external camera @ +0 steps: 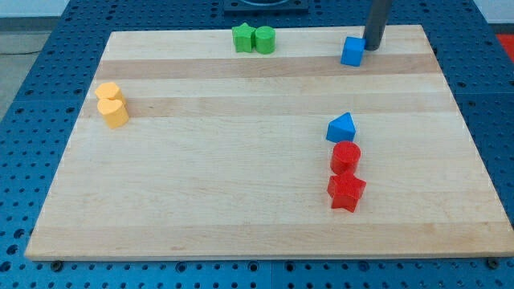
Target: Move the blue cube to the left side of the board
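Blue cube sits near the board's top edge, right of centre, just to the view's left of my tip; whether rod and cube actually touch is hard to tell, and the arm carries only this bare rod, with nothing to spread or pinch. Further toward the view's left of my tip stand the green star and green cylinder, touching, and far left the two yellow blocks. Toward the view's bottom lie the blue wedge-like block, red cylinder and red star.
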Controlling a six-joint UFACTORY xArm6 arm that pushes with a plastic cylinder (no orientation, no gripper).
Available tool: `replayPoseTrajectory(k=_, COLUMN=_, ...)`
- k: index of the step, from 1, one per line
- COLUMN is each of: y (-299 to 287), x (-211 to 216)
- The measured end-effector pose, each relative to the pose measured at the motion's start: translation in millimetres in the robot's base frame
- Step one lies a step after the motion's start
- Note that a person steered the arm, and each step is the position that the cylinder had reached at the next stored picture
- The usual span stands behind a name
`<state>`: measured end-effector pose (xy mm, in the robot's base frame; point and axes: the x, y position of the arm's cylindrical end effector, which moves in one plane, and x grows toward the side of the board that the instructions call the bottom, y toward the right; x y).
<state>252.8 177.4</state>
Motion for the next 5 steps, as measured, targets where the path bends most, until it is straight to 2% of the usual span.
replayPoseTrajectory(k=3, y=-40.2, x=-3.7)
replayPoseTrajectory(k=5, y=-60.4, x=20.1)
